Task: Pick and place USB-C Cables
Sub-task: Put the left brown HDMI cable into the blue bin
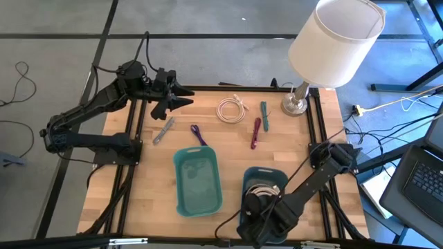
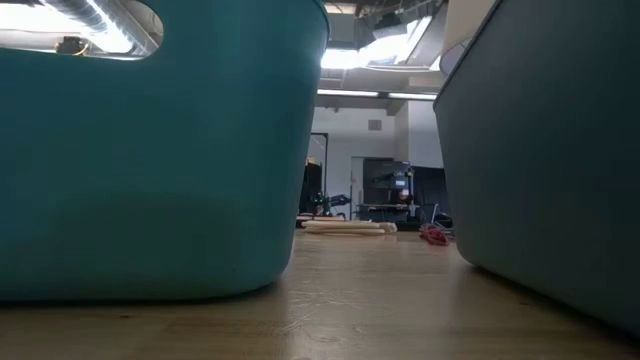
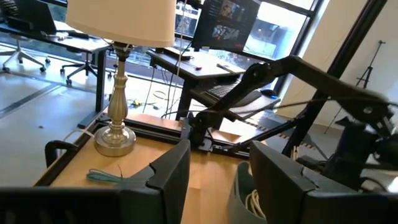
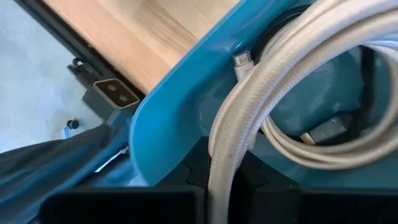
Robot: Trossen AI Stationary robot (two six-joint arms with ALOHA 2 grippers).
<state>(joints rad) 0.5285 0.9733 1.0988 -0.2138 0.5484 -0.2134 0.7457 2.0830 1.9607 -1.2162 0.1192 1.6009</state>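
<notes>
Two teal trays are counted on the wooden table [image 1: 138,187]: the left tray [image 1: 198,181] and the right tray [image 1: 270,177]. One cream-white coil [image 1: 231,110] is seen loose on the table near the lamp [image 1: 325,52], and a second cream coil [image 4: 292,93] lies in the right tray. Four short leads are laid out on both sides of the loose coil: grey [image 1: 163,131], purple [image 1: 199,135], magenta [image 1: 256,133] and teal [image 1: 264,115].

The right gripper [image 1: 257,204] is raised above the right tray; only its wrist view shows the strand of the second coil pinched between its fingers [image 4: 186,180]. The left gripper [image 1: 181,98] is held above the far left of the table, its fingers [image 3: 168,177] part open.

In the low view, the tray walls, the table surface and a lit room beyond are shown.
</notes>
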